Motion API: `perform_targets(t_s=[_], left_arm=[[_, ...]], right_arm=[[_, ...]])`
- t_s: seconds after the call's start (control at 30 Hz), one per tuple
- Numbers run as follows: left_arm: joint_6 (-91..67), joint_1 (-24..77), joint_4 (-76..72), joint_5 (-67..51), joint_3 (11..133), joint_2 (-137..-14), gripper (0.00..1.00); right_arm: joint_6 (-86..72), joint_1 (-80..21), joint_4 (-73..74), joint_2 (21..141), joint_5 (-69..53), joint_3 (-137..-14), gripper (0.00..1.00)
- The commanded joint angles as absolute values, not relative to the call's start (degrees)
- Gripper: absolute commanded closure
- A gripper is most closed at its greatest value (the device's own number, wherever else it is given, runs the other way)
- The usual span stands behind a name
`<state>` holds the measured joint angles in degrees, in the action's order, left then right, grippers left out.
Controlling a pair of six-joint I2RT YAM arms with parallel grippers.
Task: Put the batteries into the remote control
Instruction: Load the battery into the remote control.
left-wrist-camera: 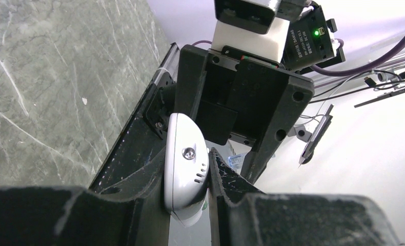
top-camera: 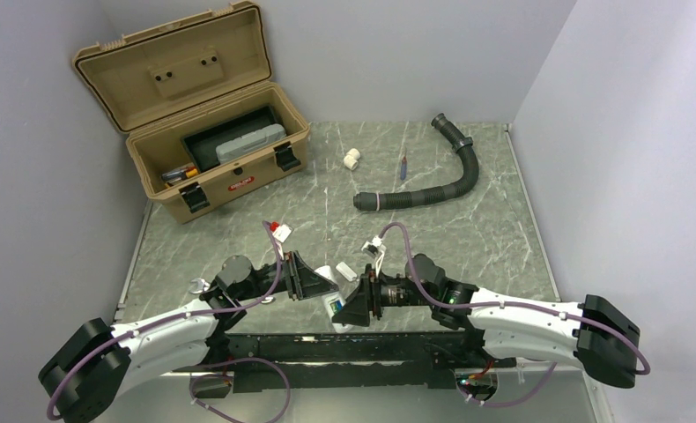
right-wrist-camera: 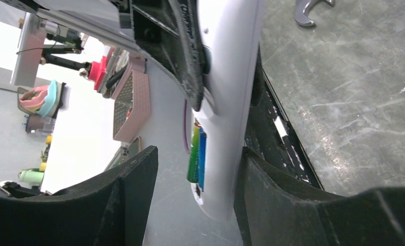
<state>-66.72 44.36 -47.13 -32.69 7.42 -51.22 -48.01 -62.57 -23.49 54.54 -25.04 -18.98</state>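
Top view: both arms meet low over the near edge of the bench [top-camera: 485, 247]. The left gripper [top-camera: 314, 284] and right gripper [top-camera: 351, 308] sit nose to nose, and the remote control [top-camera: 334, 306] is only a white sliver between them. I can't read either grip from here.

Left wrist view: the left jaws are clamped tight on the remote control, 1 finger on each long side. Its rounded end faces my camera, with a small round lens and 3 short slots. The right gripper's black body fills the background.

Right wrist view: this is the 1 best showing the batteries [right-wrist-camera: 196, 151], 1 green and 1 blue, side by side and lengthwise in the open back of the remote control. The right jaws stand apart astride its free end. 1 finger is close beside the white shell, touching or not I can't tell, and the other is well apart. They grip nothing.

Top view alone gives the rest:
- open tan toolbox [top-camera: 212, 132] far left
- black corrugated hose [top-camera: 433, 189]
- white pipe fitting [top-camera: 351, 159]
- red-and-blue stick [top-camera: 403, 166]
- small white cover piece [top-camera: 346, 271] just beyond the grippers

Writing: the red label [top-camera: 240, 183] on the toolbox front is too small to read. The print on the black module [left-wrist-camera: 310, 38] with a green light is not legible
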Motion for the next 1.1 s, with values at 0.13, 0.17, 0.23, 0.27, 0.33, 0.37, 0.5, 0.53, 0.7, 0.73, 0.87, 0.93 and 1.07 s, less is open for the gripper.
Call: perform_targets(t_s=[0.13,0.17,0.23,0.27,0.33,0.37,0.5,0.53,0.7,0.73,0.87,0.93,1.07], left_arm=[[-66.26,44.59,-49.28,-32.51,9.4,-50.36,1.0],[-66.24,44.61,-49.29,-32.51,9.45,-50.36,1.0],[-66.22,44.6,-49.32,-32.52,9.49,-50.28,1.0],[-66.26,44.61,-49.31,-32.46,9.49,-50.27,1.0],[-66.24,44.56,-49.22,-32.5,9.49,-50.27,1.0],[-66.32,44.59,-49.24,-32.45,9.49,-50.27,1.0],[-66.22,44.57,-49.15,-32.36,9.4,-50.06,1.0],[-66.24,44.57,-49.12,-32.35,9.39,-50.02,1.0],[-66.35,44.57,-49.21,-32.35,9.4,-50.01,1.0],[-66.39,44.57,-49.28,-32.37,9.4,-50.01,1.0],[-66.46,44.63,-49.19,-32.26,9.29,-49.75,1.0],[-66.32,44.56,-48.94,-32.29,9.39,-49.54,1.0],[-66.29,44.56,-48.6,-32.2,9.38,-49.06,1.0]], right_arm=[[-48.42,-62.85,-26.43,51.8,-25.07,-18.16,0.44],[-48.35,-62.82,-26.41,51.84,-25.13,-18.11,0.45],[-48.27,-62.84,-26.2,51.89,-25.0,-18.11,0.46],[-48.18,-62.82,-25.99,51.94,-25.04,-18.18,0.47],[-48.12,-62.82,-26.04,52.24,-25.34,-18.2,0.49],[-48.24,-62.8,-26.25,52.28,-25.54,-18.13,0.5],[-48.47,-62.84,-26.68,52.21,-25.75,-17.76,0.56],[-48.48,-62.84,-26.68,52.13,-25.72,-17.69,0.57],[-48.52,-62.84,-26.46,51.84,-25.66,-17.58,0.6],[-48.57,-62.81,-26.41,51.78,-25.62,-17.53,0.6],[-48.69,-62.84,-26.71,51.99,-25.68,-17.51,0.64],[-48.77,-62.81,-27.01,52.16,-25.75,-17.47,0.66],[-48.69,-62.83,-27.46,52.79,-26.1,-17.7,0.69]])
